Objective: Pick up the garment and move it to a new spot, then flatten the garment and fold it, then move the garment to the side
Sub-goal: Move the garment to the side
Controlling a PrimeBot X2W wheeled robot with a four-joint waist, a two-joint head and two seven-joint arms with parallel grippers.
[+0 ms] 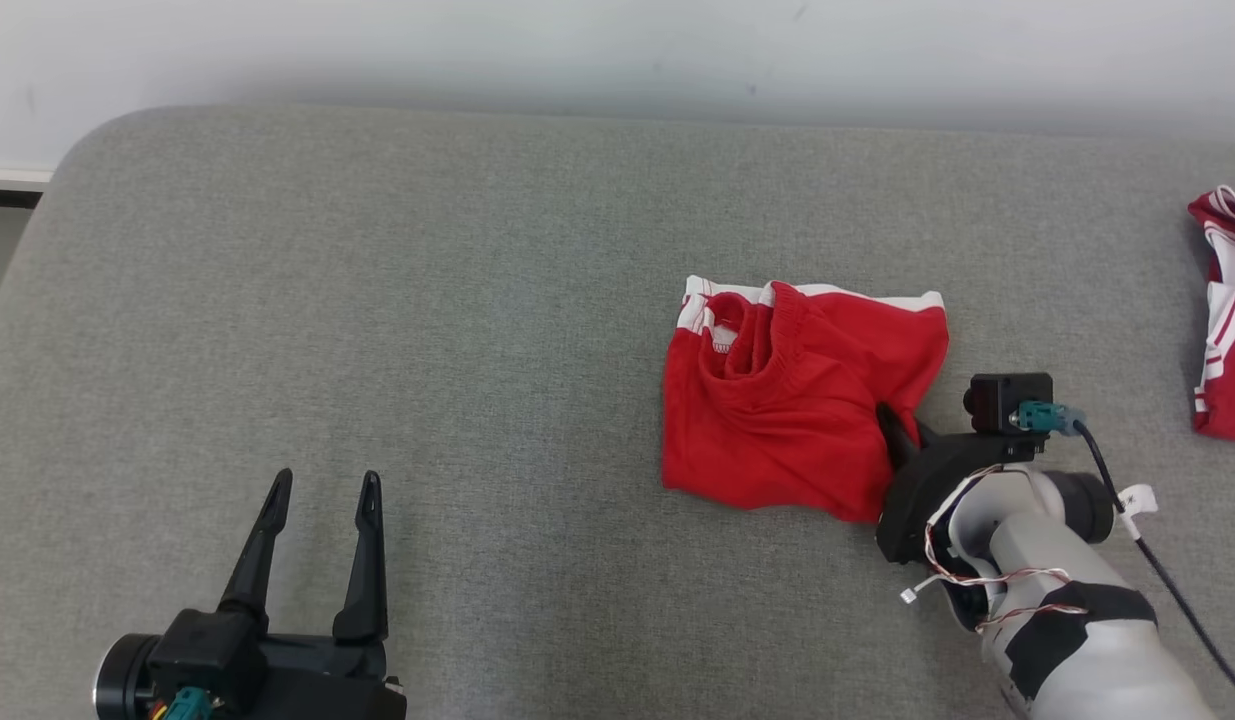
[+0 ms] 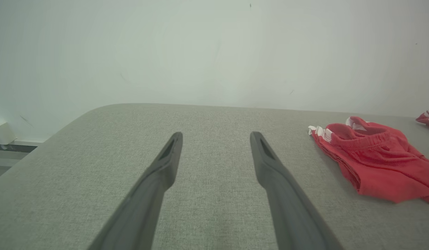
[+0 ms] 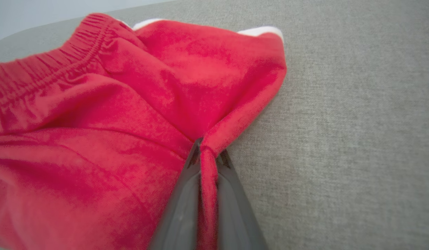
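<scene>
Right of centre on the grey fabric-covered tabletop (image 1: 457, 300) lies the garment (image 1: 777, 430), a pair of red shorts with white trim. It is crumpled rather than flat: the elastic waistband bunches near its far left part, a white band runs along its far edge, and folds run down toward its near right corner. In the left wrist view the garment (image 2: 377, 163) sits off to the right, resting on the cloth surface. In the right wrist view the garment (image 3: 96, 139) spreads across the left and middle, gathered to a point at the fingers.

At that near right corner, the right gripper (image 1: 889, 415) is clamped on the garment. The right wrist view shows the right gripper (image 3: 209, 152) with its two dark fingers pressed together on a narrow pinched ridge of red cloth, which runs down between them. Behind the fingers, a small black camera (image 1: 1012, 400) with a teal plug sits on the wrist, and a dark cable trails off toward the lower right.

Well apart, at the lower left, the left gripper (image 1: 325, 480) has its fingers spread wide with nothing between them. The left gripper (image 2: 217, 137) is raised above bare tabletop.

A second red and white garment (image 1: 1227, 320) lies at the right edge. A pale wall (image 1: 577, 50) stands behind the tabletop.
</scene>
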